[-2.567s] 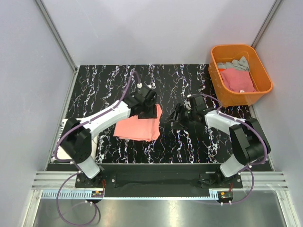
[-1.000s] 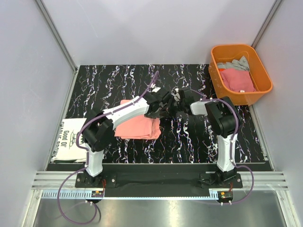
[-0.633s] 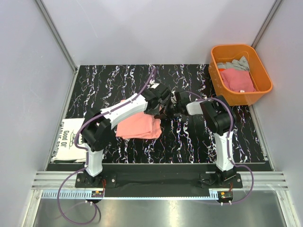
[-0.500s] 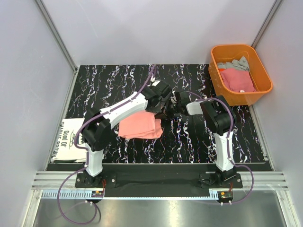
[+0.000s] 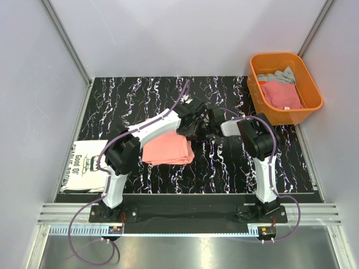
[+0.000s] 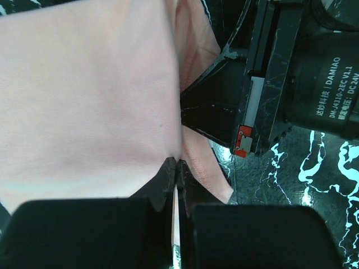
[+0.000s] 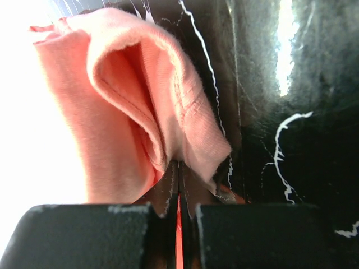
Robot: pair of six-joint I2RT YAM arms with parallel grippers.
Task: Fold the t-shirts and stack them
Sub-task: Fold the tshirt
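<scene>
Right now the salmon-pink t-shirt [image 5: 167, 150] lies folded at the middle of the black marbled table [image 5: 224, 168], its upper-right corner drawn up to where both arms meet. The left gripper [image 6: 177, 168] has its jaws fully closed, pinching the cloth's edge. The right gripper [image 7: 179, 168] is closed the same way on a fold of that same tee. At lower left lies a white t-shirt [image 5: 84, 168] with black lettering. At upper right stands an orange tub [image 5: 287, 116] holding a deeper pink t-shirt [image 5: 280, 94] and a grey t-shirt [image 5: 279, 77].
</scene>
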